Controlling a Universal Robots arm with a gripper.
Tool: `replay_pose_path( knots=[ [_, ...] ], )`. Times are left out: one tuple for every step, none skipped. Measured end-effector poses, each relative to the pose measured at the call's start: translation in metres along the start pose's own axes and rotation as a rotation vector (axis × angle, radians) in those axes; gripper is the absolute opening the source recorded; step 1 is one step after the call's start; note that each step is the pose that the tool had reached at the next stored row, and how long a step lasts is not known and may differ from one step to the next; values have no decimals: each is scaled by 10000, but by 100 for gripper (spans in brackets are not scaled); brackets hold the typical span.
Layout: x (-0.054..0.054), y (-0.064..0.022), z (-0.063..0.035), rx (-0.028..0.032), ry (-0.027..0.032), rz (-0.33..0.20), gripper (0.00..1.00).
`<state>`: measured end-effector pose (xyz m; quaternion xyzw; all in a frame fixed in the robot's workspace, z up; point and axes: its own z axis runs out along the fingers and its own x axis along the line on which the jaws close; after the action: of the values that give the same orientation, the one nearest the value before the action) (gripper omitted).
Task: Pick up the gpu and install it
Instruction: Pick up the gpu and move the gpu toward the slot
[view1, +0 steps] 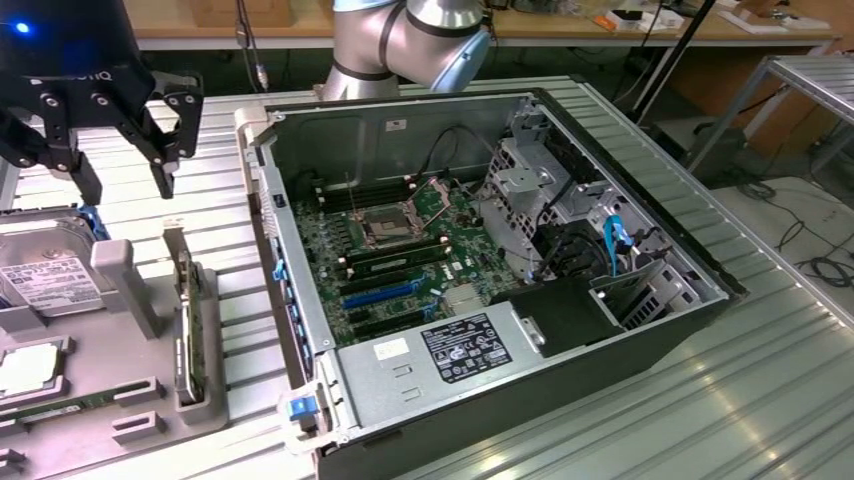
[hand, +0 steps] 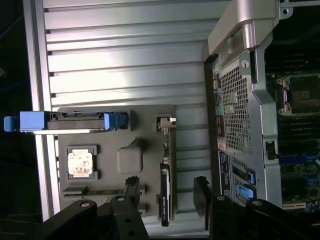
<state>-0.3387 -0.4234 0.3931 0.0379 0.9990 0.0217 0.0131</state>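
The gpu (view1: 188, 322) stands on edge in a slot of the grey parts holder (view1: 127, 290), at the exterior view's left of the open computer case (view1: 507, 250). In the wrist view the gpu (hand: 164, 200) is a thin dark strip with its silver bracket (hand: 168, 123) at one end. My gripper (view1: 130, 193) hangs open above the holder, up and back from the card. Seen from the wrist, my gripper (hand: 166, 181) has one of its fingers (hand: 132, 186) on each side of the card, well apart from it and holding nothing.
A hard drive (hand: 75, 121) in a blue carrier, a processor chip (hand: 80, 163) and a memory stick (view1: 54, 405) also sit in the holder. Blue expansion slots (view1: 387, 291) lie on the motherboard inside the case. The case wall (view1: 274, 260) rises close beside the holder.
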Motion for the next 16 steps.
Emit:
replay_pose_path(
  knots=[
    [-1, -10, -1, 0, 0, 0, 56],
    [-1, -16, 0, 0, 0, -1, 56],
    [-3, -35, -1, -1, -1, 0, 56],
    [-4, -53, -2, 0, 0, 0, 56],
    [-5, -65, -3, 0, 0, 0, 56],
    [-6, -77, -3, 0, 0, -1, 56],
    [-7, -89, -4, -1, 0, 0, 56],
    [-8, -103, -4, 0, 0, -1, 56],
    [-9, -117, -5, 0, 0, -1, 56],
    [-10, -128, -6, 0, 0, -1, 56],
    [-11, -141, -6, 0, 0, -1, 56],
    [-12, -151, -6, 0, 0, -1, 56],
    [-12, -160, -6, -1, 0, 0, 56],
    [-13, -169, -7, 0, 0, 0, 56],
    [-14, -179, -7, 0, 0, -1, 56],
    [-15, -190, -8, 0, 0, 0, 56]
  ],
)
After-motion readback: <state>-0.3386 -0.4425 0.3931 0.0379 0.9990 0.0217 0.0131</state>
